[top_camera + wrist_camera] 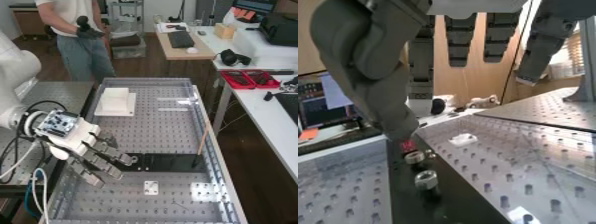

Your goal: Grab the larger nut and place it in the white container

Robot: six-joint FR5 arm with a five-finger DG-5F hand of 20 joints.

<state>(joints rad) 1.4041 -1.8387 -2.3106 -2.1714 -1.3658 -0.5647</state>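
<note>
The fingers (461,42) of the hand (83,137) are held open and almost straight near the nuts, and nothing is gripped by them. On the black strip (174,162), the larger-looking nut (426,179) is placed beside the other nut (414,157), its opening apparently turned upward, but no long axis can be told. The strip is laid lengthwise across the perforated board (143,132), well apart from the white container (115,95).

Your white-backed mechanical hand (81,137) slants downward, its dark grey, segmented fingers (105,165) loosely extended and spread, the bulky grey thumb (372,57) apart beside them; behind the fingers you have the smooth white arm (13,67).
</note>
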